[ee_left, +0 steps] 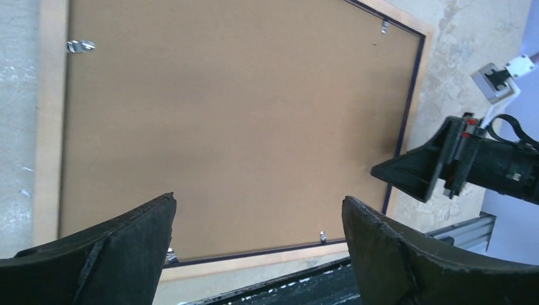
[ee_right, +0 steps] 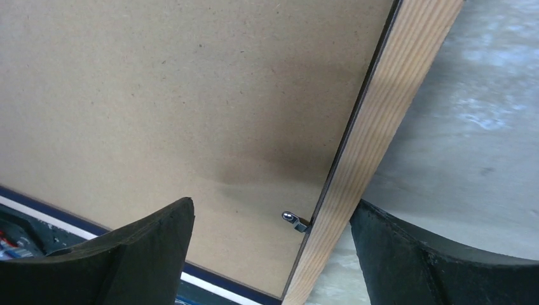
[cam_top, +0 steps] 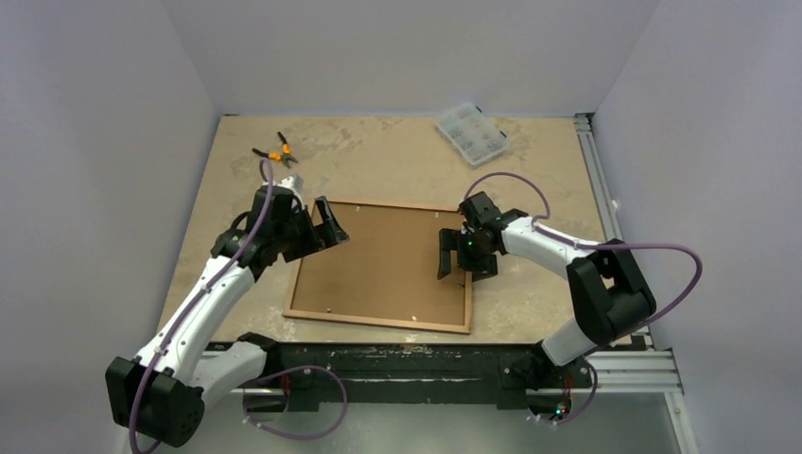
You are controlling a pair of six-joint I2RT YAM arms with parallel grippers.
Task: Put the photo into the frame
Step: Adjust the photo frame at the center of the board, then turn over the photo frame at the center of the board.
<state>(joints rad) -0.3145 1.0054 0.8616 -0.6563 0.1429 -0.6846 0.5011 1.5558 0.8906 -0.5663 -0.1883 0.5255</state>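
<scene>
Frame point(cam_top: 378, 322) lies face-down on the worktop point(cam_top: 378, 161), its near rail just beyond the arm bases. Its light-wood side is up and a brown backing board point(cam_top: 388, 260) fills the opening. The photo is nowhere in sight. My guess is that it sits under the board, but nothing shows it.

Over the left rail hangs the left hand point(cam_top: 323, 227), fingers spread wide and holding nothing. Over the right rail, the right hand point(cam_top: 452, 260) is likewise spread and empty, one fingertip over the board and the other out past the rail.

The step in hand looks like locking the board in. A small metal tab point(ee_right: 291, 218) sits at the inner edge of the right rail between the right fingers. One hand would best press the board flat. The other should nudge each tab inward with a single fingertip, low and slow, so the frame does not skate.

Further back lie orange-handled pliers point(cam_top: 274, 149) and a clear compartment box point(cam_top: 471, 132), well apart from the frame.

Whether any tab already overlaps the board is too small to tell. The pane is hidden, and the left hand covers the frame's far-left corner from above.
</scene>
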